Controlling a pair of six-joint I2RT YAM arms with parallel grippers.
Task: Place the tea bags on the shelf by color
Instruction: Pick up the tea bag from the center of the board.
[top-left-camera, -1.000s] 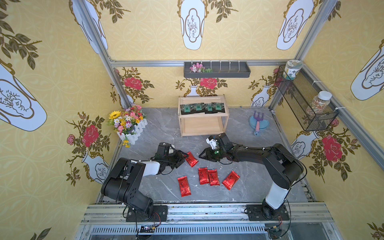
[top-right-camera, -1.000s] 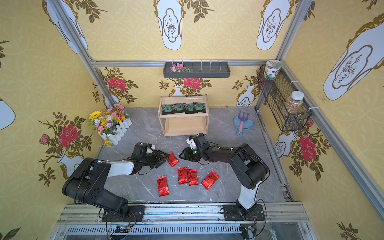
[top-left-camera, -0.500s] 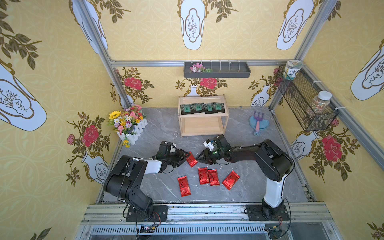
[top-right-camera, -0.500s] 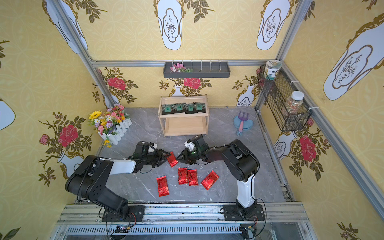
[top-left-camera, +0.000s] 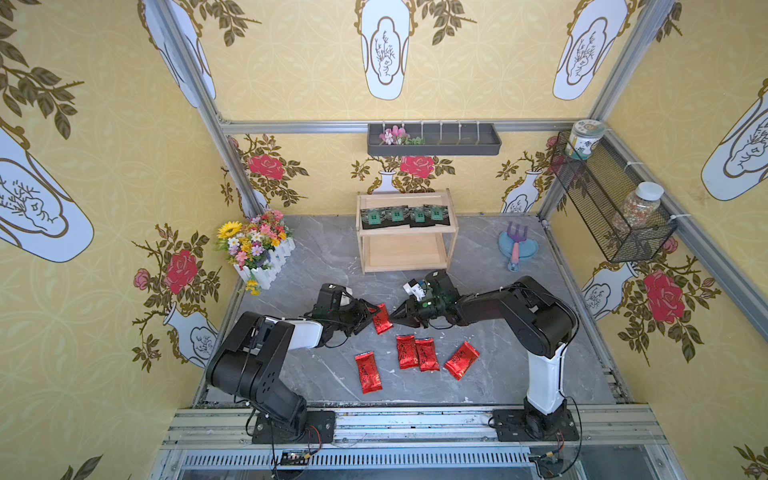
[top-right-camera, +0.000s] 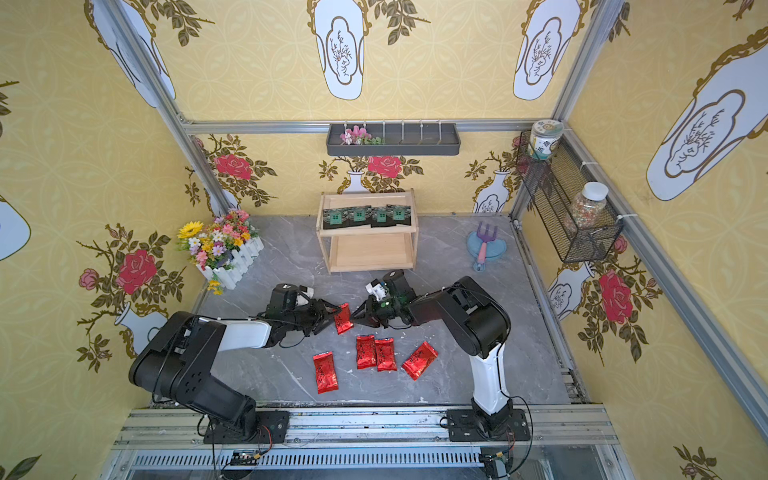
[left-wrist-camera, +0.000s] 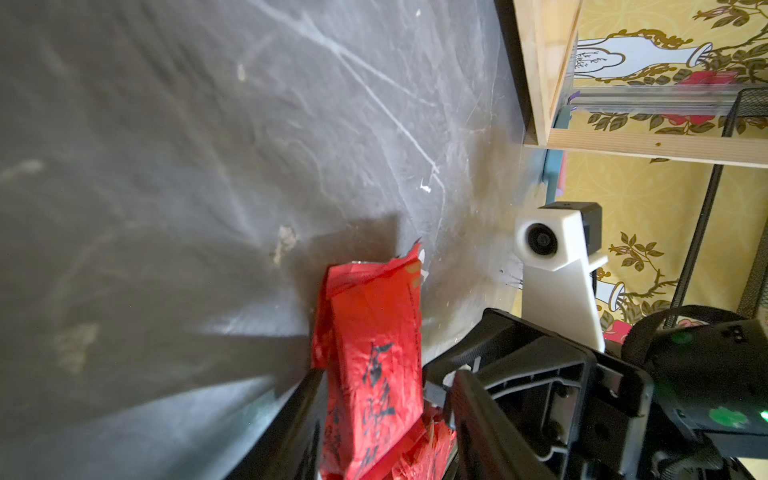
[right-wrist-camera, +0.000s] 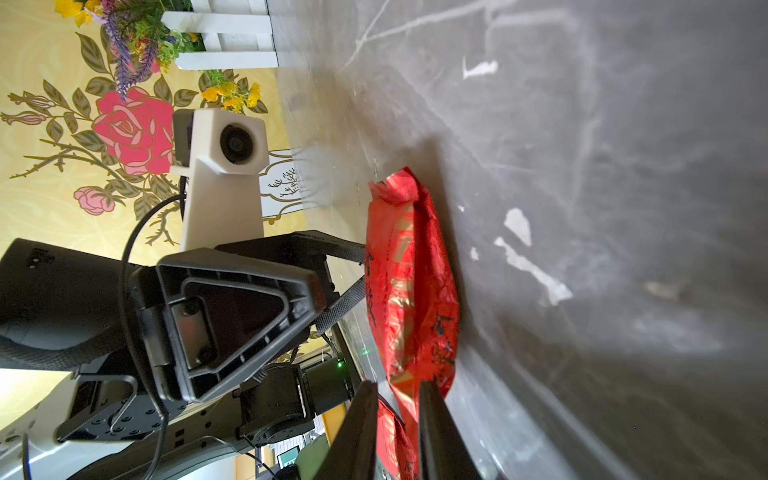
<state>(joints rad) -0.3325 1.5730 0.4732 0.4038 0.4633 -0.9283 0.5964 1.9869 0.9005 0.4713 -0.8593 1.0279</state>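
Observation:
My left gripper (top-left-camera: 370, 319) (top-right-camera: 330, 318) is shut on a red tea bag (top-left-camera: 382, 319) (top-right-camera: 343, 318), held on edge just above the grey floor. In the left wrist view the left gripper (left-wrist-camera: 386, 399) clamps across the red tea bag (left-wrist-camera: 374, 353). My right gripper (top-left-camera: 395, 318) (top-right-camera: 353, 318) meets it from the opposite side. In the right wrist view the right gripper (right-wrist-camera: 399, 386) has its narrow jaws pinching the near end of the red tea bag (right-wrist-camera: 411, 282). Several more red tea bags (top-left-camera: 407, 351) lie flat nearer the front. Several black tea bags (top-left-camera: 405, 216) line the top tier of the wooden shelf (top-left-camera: 407, 268).
A white flower box (top-left-camera: 257, 249) stands at the left rear. At the right rear sits a blue dish with a small rake (top-left-camera: 517, 249). A dark grey wall tray (top-left-camera: 432, 139) hangs on the back wall. A black mesh basket (top-left-camera: 611, 208) with jars hangs on the right wall.
My right gripper has slid left up to the red tea bag and its jaws have narrowed onto the bag's end. The left gripper has kept its hold, almost still.

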